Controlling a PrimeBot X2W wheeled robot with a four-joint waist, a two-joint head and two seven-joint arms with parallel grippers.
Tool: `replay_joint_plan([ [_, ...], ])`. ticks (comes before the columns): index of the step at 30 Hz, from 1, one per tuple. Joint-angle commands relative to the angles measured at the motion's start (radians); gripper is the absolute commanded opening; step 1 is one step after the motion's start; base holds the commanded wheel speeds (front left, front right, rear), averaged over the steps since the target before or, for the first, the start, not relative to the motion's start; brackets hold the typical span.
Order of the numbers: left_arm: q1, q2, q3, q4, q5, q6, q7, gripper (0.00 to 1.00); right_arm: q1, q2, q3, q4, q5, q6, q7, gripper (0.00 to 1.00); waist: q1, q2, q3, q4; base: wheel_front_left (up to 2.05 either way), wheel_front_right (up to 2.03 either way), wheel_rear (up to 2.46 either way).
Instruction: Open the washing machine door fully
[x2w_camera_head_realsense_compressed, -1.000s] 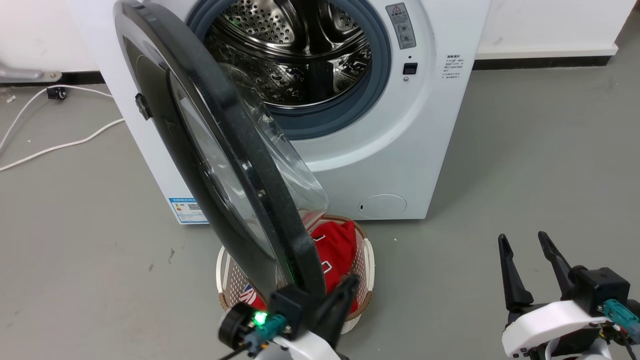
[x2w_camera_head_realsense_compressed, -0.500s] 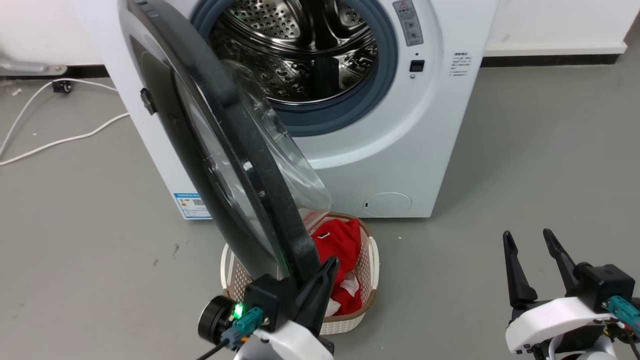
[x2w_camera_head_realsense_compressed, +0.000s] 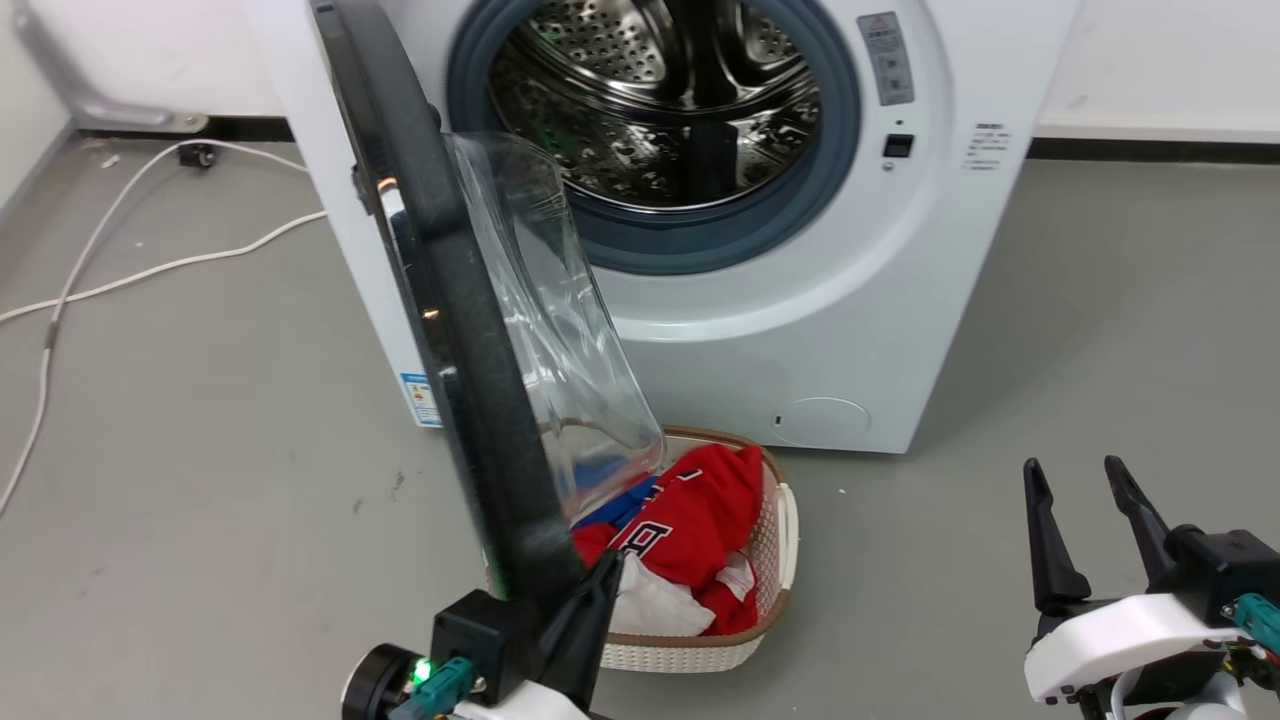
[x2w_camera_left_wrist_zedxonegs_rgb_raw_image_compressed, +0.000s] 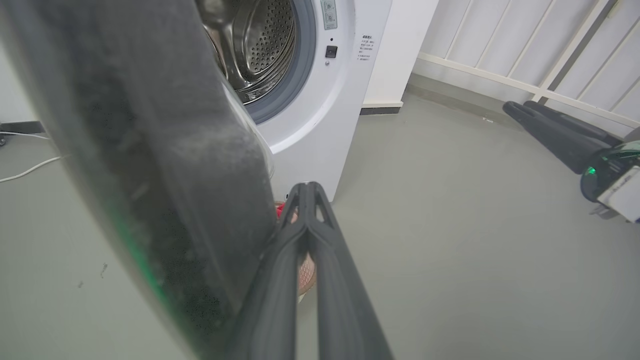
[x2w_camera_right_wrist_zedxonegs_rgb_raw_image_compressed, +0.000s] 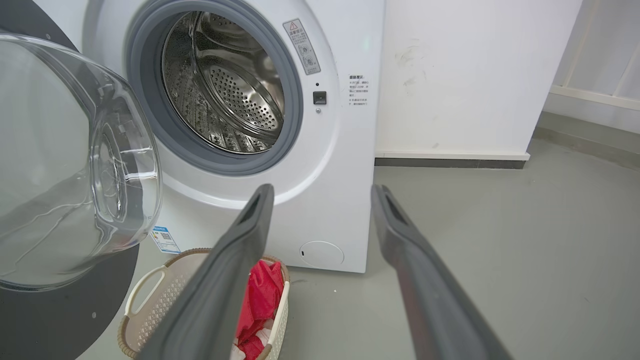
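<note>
The door (x2w_camera_head_realsense_compressed: 450, 300) stands out from the washer (x2w_camera_head_realsense_compressed: 800, 330) nearly edge-on to the head view, hinged at the washer's left, its glass bowl facing the drum (x2w_camera_head_realsense_compressed: 680, 100) side; by my reading it is roughly square to the front, so not yet fully open. The left hand (x2w_camera_left_wrist_zedxonegs_rgb_raw_image_compressed: 306, 192) has its fingers pressed together on nothing, their outer side laid against the door's low rim from the inside; the right hand (x2w_camera_head_realsense_compressed: 1071, 470) is spread and empty, well apart at the lower right. The main risk is slip; the left hand only leans on a rounded rim, so a push that drifts low or outward could slide off and let the door swing back toward the drum; the basket (x2w_camera_head_realsense_compressed: 785, 520) sits just under the rim, and a dropped wrist could knock it; pushing past the hinge's stop would strain it.
</note>
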Motion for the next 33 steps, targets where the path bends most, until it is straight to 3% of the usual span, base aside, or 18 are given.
replay_joint_plan([
  [1,0.006,0.013,0.026,0.004,0.005,0.016,-0.006,0.0,-0.004,0.002,-0.002,-0.003,-0.003,0.0,-0.003,1.0,0.0,-0.0001,-0.001,0.012,0.0,0.0,0.0],
  [11,0.038,0.028,0.069,-0.03,0.002,0.061,-0.032,0.0,0.019,0.002,-0.02,-0.027,-0.004,0.0,0.003,1.0,0.0,-0.0001,0.0,0.115,0.0,0.0,0.0],
  [19,0.048,0.053,0.17,-0.024,-0.029,0.103,-0.06,0.0,0.0,0.001,-0.03,-0.037,-0.014,0.0,0.012,1.0,0.0,-0.0001,0.004,0.178,0.0,0.0,0.0],
  [33,-0.035,0.15,0.443,0.116,-0.156,0.116,-0.143,0.0,-0.028,0.001,-0.03,-0.095,-0.036,0.0,0.051,1.0,0.0,-0.0001,0.08,0.176,0.0,0.0,0.0],
])
